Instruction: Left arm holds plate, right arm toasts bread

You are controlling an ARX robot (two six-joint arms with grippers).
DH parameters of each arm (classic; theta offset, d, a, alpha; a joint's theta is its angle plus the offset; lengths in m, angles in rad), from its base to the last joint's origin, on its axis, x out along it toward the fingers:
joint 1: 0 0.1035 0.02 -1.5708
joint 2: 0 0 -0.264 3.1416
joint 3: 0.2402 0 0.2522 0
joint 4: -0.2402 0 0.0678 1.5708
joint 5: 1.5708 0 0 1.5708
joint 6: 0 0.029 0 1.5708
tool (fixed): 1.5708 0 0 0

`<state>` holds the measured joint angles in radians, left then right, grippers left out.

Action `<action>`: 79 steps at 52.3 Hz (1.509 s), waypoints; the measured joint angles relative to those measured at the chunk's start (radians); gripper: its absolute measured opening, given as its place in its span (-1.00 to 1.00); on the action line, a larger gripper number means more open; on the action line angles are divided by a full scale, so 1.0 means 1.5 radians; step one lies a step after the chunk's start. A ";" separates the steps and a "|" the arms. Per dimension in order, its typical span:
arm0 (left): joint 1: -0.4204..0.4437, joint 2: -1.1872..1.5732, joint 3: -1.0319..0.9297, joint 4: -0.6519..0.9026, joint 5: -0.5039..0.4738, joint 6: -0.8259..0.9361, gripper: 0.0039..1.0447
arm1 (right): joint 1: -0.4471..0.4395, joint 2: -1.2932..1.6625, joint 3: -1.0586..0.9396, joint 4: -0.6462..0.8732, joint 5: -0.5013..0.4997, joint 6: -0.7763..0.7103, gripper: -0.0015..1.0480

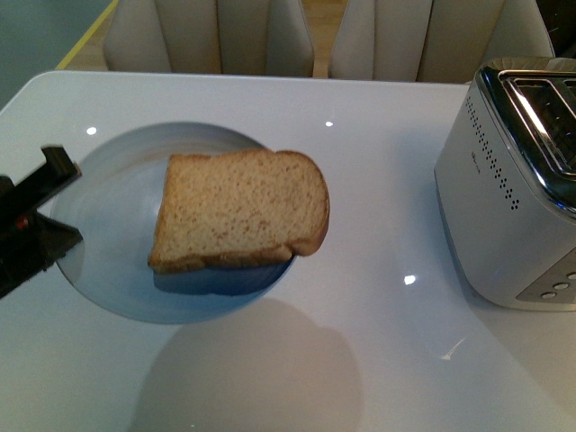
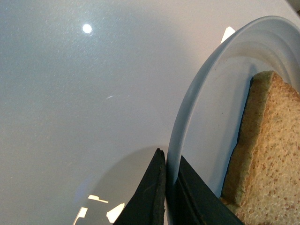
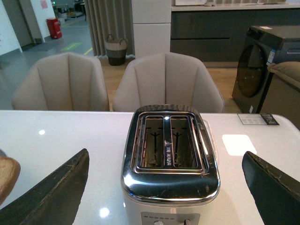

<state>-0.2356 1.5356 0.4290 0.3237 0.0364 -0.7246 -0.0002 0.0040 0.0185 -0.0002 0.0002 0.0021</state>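
Front view: the pale blue-grey plate [image 1: 117, 180] sits left of centre, with its round shadow [image 1: 261, 378] on the white tabletop [image 1: 378, 180] nearer the camera. The slice of wholemeal bread [image 1: 238, 211] lies on the plate, its right end overhanging the rim. The left hand [image 1: 40, 225] meets the plate's left edge. A white and chrome toaster [image 1: 513, 180] stands well apart at the right.

Left wrist view: the left hand [image 2: 169, 164] is clamped on the plate [image 2: 197, 89], one black jaw on each side of the rim. The bread's [image 2: 272, 154] crust is just inside.

Right wrist view: the right hand [image 3: 165, 157] has its jaws spread wide, with the two-slot toaster [image 3: 171, 185] between them. Two beige chairs [image 3: 166, 79] stand beyond the tabletop.
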 joint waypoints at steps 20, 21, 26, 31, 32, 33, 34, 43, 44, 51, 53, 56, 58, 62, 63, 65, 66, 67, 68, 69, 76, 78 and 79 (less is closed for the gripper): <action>-0.126 -0.077 0.123 -0.149 -0.020 -0.110 -0.95 | 0.000 0.000 0.000 0.000 0.000 0.000 0.83; -0.132 -0.077 0.129 -0.153 -0.020 -0.114 -0.95 | 0.000 0.000 0.000 0.000 0.000 0.000 0.83; -0.162 -0.077 0.166 -0.180 -0.020 -0.146 -0.95 | 0.000 0.000 0.000 0.000 0.000 0.000 0.83; -0.180 -0.077 0.196 -0.201 -0.023 -0.171 -0.95 | 0.000 0.000 0.000 0.000 0.000 0.000 0.83; -0.181 -0.077 0.198 -0.202 -0.024 -0.173 -0.95 | 0.000 0.000 0.000 0.000 0.000 0.000 0.83; -0.184 -0.077 0.204 -0.204 -0.024 -0.176 -0.95 | 0.000 0.000 0.000 0.000 0.000 0.000 0.83; -0.187 -0.077 0.209 -0.206 -0.025 -0.179 -0.95 | 0.000 0.000 0.000 0.000 0.000 0.000 0.83; -0.213 -0.076 0.241 -0.225 -0.025 -0.187 -0.95 | 0.000 0.000 0.000 0.000 0.000 0.000 0.83; -0.216 -0.076 0.243 -0.226 -0.025 -0.188 -0.95 | 0.000 0.000 0.000 0.000 0.000 0.000 0.83; -0.229 -0.070 0.245 -0.236 -0.023 -0.197 -0.95 | 0.000 0.000 0.000 0.000 0.000 0.000 0.83; -0.231 -0.069 0.245 -0.238 -0.023 -0.197 -0.95 | 0.000 0.000 0.000 0.000 0.000 0.000 0.83; -0.233 -0.068 0.245 -0.239 -0.023 -0.197 -0.95 | 0.000 0.000 0.000 0.000 0.000 0.000 0.83; -0.233 -0.068 0.245 -0.239 -0.024 -0.197 -0.95 | 0.000 0.000 0.000 0.000 0.000 0.000 0.83; -0.233 -0.068 0.245 -0.239 -0.025 -0.197 -0.95 | 0.000 0.000 0.000 0.000 0.000 0.000 0.83; -0.233 -0.068 0.245 -0.239 -0.025 -0.197 -0.95 | 0.000 0.000 0.000 0.000 0.000 0.000 0.83; -0.233 -0.068 0.245 -0.239 -0.025 -0.197 -0.95 | 0.000 0.000 0.000 0.000 0.000 0.000 0.83; -0.233 -0.068 0.245 -0.239 -0.024 -0.197 -0.95 | 0.000 0.000 0.000 0.000 0.000 0.000 0.83; -0.233 -0.068 0.245 -0.239 -0.025 -0.197 -0.95 | 0.000 0.000 0.000 0.000 0.000 0.000 0.83; -0.233 -0.068 0.245 -0.239 -0.024 -0.197 -0.95 | 0.000 0.000 0.000 0.000 0.000 0.000 0.83; -0.233 -0.068 0.245 -0.239 -0.025 -0.197 -0.95 | 0.000 0.000 0.000 0.000 0.000 0.000 0.83; -0.233 -0.068 0.245 -0.239 -0.025 -0.197 -0.95 | 0.000 0.000 0.000 0.000 0.000 0.000 0.83; -0.233 -0.068 0.245 -0.239 -0.025 -0.197 -0.95 | 0.000 0.000 0.000 0.000 0.000 0.000 0.83; -0.233 -0.068 0.245 -0.239 -0.025 -0.197 -0.95 | 0.000 0.000 0.000 0.000 0.000 0.000 0.83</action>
<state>-0.5854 1.4342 0.7963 -0.0349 -0.0006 -1.0206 -0.0002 0.0040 0.0185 -0.0002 0.0006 0.0021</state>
